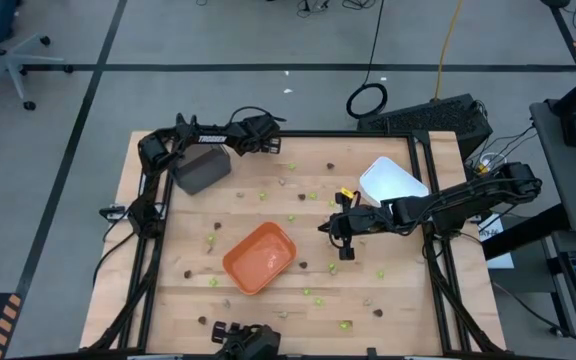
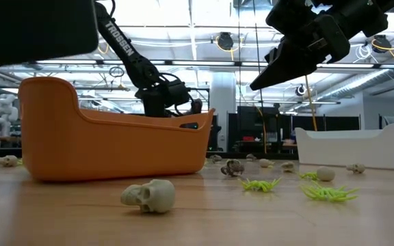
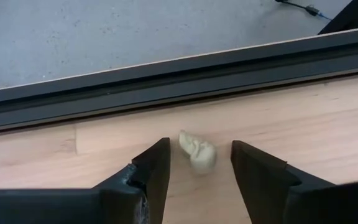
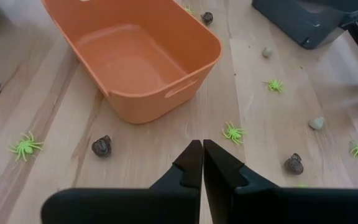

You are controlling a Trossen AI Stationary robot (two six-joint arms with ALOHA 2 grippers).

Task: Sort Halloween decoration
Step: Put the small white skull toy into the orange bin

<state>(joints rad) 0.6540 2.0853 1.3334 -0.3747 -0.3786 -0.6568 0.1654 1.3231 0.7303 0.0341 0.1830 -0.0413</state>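
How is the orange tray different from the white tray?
The orange tray sits mid-table, near the front; the white tray sits toward the back right. The orange tray is a bright colour, and the white tray is pale. In the low view the orange tray looks tall because it is close, while the white tray looks lower and is farther off. Both rest open side up on the wooden table.

Likely robotics lab: taped floor (image 1: 88, 90), office chair (image 1: 3, 60), ceiling lights (image 2: 228, 41).

Black jointed arms, white "TROSSEN" lettering, dark wedge-shaped fingers (image 3: 260, 174).
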